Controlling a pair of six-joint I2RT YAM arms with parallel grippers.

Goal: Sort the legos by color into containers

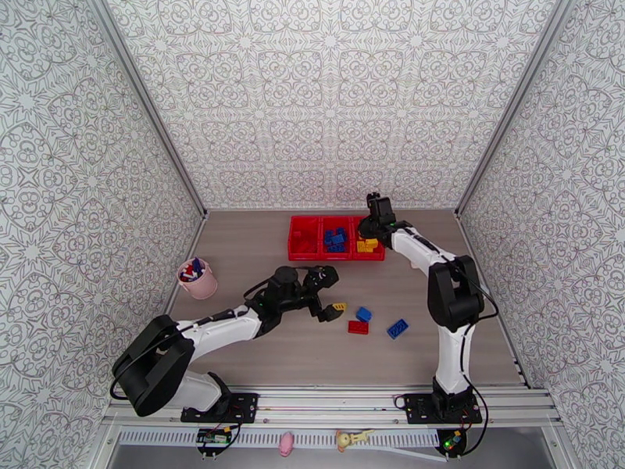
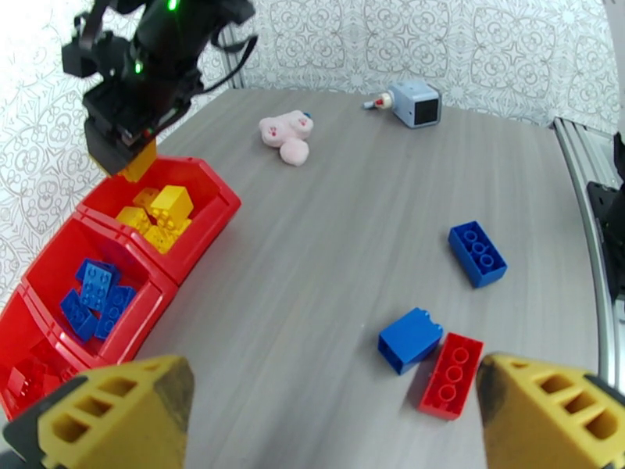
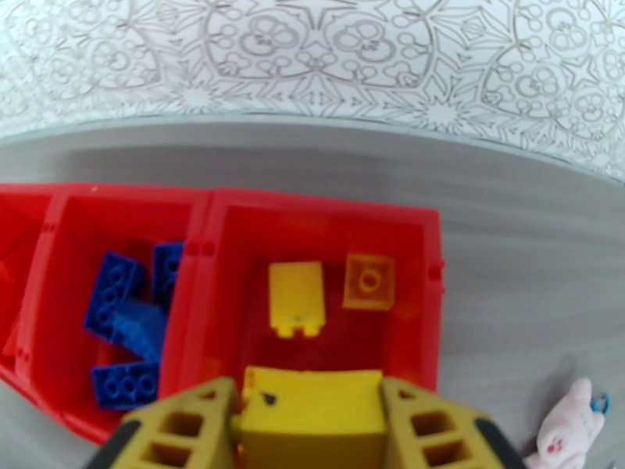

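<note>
A yellow brick [image 3: 312, 420] with smooth, glossy sides is clamped between the fingers of the right hand [image 3: 308, 396]. This hand hangs over the rightmost bin of the red containers [image 1: 312, 256], right above the yellow legos [image 3: 296, 298] lying inside. The middle bin holds blue legos [image 3: 125, 314], and the left bin holds red ones.

The left hand [image 2: 336, 416] hovers low over the tabletop [image 2: 312, 244] with its fingers spread wide and nothing between them. Ahead of it lie a red brick [image 2: 451, 375] with a square blue brick [image 2: 411, 339] just beside it. A longer blue brick [image 2: 477, 253] lies farther off, apart from the pair. A pink plush toy [image 2: 287, 134] rests to the right of the containers.
</note>
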